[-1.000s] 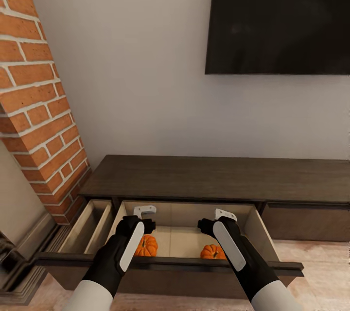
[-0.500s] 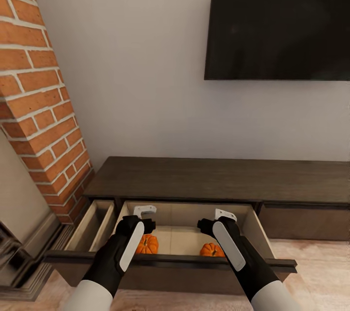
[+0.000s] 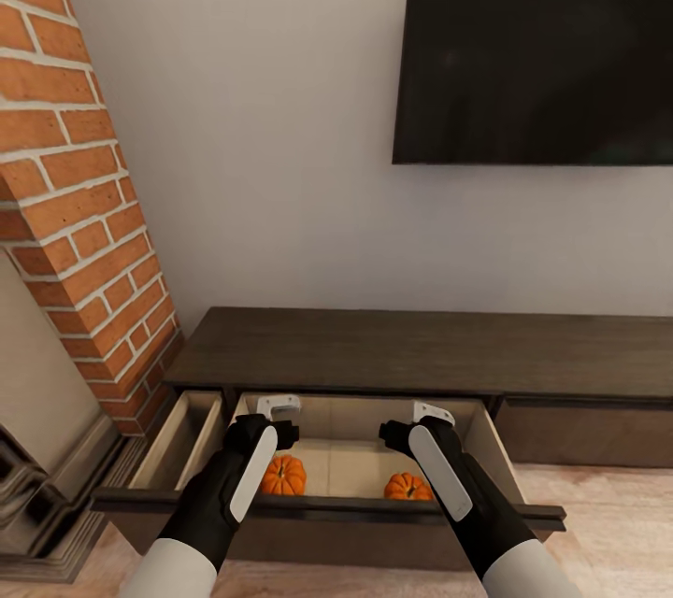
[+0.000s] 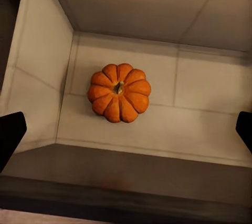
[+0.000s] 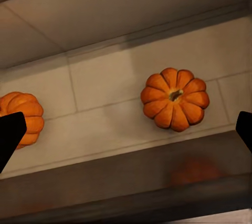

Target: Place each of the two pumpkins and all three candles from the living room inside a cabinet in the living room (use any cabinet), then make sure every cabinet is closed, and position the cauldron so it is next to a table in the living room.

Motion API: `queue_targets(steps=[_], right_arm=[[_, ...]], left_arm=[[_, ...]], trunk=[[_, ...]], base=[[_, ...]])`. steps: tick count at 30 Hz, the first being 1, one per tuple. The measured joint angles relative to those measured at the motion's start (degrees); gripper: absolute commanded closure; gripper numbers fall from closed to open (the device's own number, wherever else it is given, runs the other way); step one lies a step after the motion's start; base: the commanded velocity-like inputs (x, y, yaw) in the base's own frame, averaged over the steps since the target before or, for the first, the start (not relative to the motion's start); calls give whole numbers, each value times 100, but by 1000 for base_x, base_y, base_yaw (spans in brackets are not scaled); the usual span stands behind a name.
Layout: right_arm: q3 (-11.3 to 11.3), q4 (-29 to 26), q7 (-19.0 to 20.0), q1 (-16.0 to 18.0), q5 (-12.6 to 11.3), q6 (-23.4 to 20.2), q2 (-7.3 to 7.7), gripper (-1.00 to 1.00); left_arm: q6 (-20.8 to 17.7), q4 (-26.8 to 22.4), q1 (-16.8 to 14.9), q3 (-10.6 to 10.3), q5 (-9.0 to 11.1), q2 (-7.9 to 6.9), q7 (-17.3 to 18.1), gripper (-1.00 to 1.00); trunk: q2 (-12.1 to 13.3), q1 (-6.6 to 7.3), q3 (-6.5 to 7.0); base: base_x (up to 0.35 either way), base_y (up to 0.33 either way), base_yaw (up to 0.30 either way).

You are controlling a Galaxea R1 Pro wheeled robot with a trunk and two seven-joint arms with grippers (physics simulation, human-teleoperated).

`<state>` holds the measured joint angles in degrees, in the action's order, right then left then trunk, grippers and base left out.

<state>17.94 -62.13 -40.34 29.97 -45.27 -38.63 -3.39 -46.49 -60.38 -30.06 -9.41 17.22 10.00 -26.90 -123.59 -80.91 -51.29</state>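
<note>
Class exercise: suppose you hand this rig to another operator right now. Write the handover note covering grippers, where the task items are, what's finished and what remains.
Left gripper: open, empty, above the open drawer.
Right gripper: open, empty, above the same drawer.
Both pumpkins lie on the drawer floor of the cabinet: the left pumpkin and the right pumpkin, apart, upright.
Done: pumpkins stowed.
Left: the drawer is still open; shut it. Find and stow three candles; set the cauldron by the table.

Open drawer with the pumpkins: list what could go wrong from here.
1. Both grippers, left and right, hang open over the drawer; pushing it shut could trap them.
2. The pumpkins lie loose and may roll.
3. The drawer is still open and could be forgotten.
</note>
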Motion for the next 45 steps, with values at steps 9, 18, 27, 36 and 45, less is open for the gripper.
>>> queue_targets(steps=[9, 18, 27, 36, 45], right_arm=[[0, -1, 3, 0, -8, 8, -2, -100], [0, -1, 5, 0, -8, 13, 4, -100], [0, -1, 9, 0, -8, 14, -10, -100], [0, -1, 8, 0, -12, 13, -20, -100], [0, -1, 9, 0, -10, 14, -22, -100]], left_arm=[[-17, 0, 0, 0, 0, 0, -2, -100], [-18, 0, 0, 0, 0, 0, -2, -100], [-18, 0, 0, -8, 0, 0, -1, -100], [-18, 0, 0, -5, 0, 0, -4, -100], [-18, -11, 0, -1, 0, 0, -6, -100]], trunk=[[361, 198, 162], [722, 395, 323], [1083, 593, 485], [1444, 791, 646], [1805, 988, 808]], base=[[0, 0, 0], [0, 0, 0], [-155, 0, 0], [-104, 0, 0], [-317, 0, 0]])
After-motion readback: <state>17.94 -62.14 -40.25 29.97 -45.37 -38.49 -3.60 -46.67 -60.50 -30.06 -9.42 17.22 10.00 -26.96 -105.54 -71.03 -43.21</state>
